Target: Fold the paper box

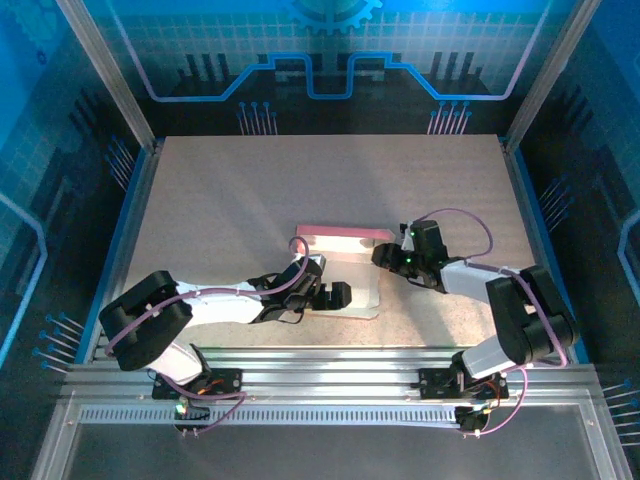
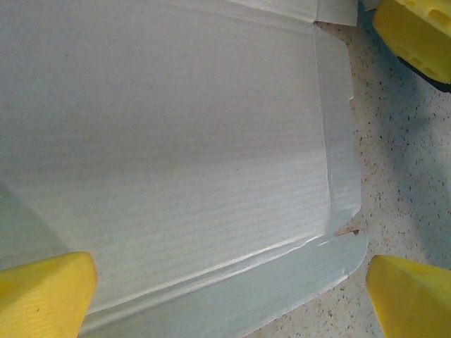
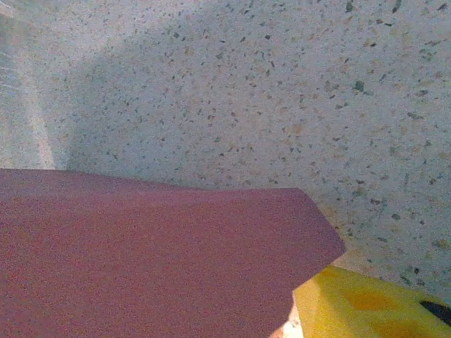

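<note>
The paper box (image 1: pixel 366 292) lies at the table's middle, whitish inner side up, with its far pink flap (image 1: pixel 340 236) raised. My left gripper (image 1: pixel 326 296) hovers over the sheet, open wide. In the left wrist view its yellow fingertips (image 2: pixel 44 294) straddle the creased near flap (image 2: pixel 282 282) without touching it. My right gripper (image 1: pixel 386 256) sits at the raised flap's right end. In the right wrist view the flap's pink outer side (image 3: pixel 155 260) lies across the jaws, beside one yellow finger (image 3: pixel 366 306) and hiding the other. The jaws stand apart.
The speckled tabletop (image 1: pixel 230 200) stretches bare on the far side and to the left. Metal rails (image 1: pixel 320 375) run along the near edge, and blue walls (image 1: pixel 60 150) close in the sides. The right gripper's yellow finger (image 2: pixel 416 32) shows at the sheet's corner in the left wrist view.
</note>
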### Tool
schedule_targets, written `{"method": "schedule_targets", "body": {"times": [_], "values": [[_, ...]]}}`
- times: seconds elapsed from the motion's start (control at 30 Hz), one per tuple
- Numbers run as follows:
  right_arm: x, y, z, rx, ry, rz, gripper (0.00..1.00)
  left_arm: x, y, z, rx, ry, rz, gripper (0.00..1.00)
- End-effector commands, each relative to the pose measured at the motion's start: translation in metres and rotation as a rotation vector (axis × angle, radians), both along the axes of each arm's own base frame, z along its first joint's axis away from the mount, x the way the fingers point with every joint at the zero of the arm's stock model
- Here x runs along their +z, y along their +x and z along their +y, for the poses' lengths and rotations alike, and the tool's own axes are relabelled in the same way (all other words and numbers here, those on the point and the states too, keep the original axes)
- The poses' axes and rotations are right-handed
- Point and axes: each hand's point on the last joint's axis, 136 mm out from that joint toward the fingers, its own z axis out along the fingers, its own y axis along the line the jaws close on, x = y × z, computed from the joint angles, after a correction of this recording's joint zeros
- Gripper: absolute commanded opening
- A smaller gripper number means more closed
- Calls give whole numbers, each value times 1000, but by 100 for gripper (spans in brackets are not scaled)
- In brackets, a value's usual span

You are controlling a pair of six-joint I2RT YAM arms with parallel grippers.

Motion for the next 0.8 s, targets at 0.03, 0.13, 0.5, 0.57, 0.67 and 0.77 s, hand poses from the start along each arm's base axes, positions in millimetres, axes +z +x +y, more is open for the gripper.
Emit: {"method": "schedule_targets", "body": {"times": [0.03,0.13,0.5,0.57,0.67,0.77], "values": [[2,18,-6,-27,-23,-42,51,-15,-7,7,0,41,21,99],[0,22,-3,-26,-13,-40,50,-17,-7,6,-1,38,25,99],[-2,29,6,-36,56,-55,49,-20,-9,3,-6,40,29,99],[0,30,8,-39,78,-64,49,-20,-10,2,-8,38,29,99],[2,30,10,-39,92,-78,48,-20,-11,2,-10,40,28,99],[6,31,11,-38,112,-104,48,-21,-12,2,-11,43,28,99]]}}
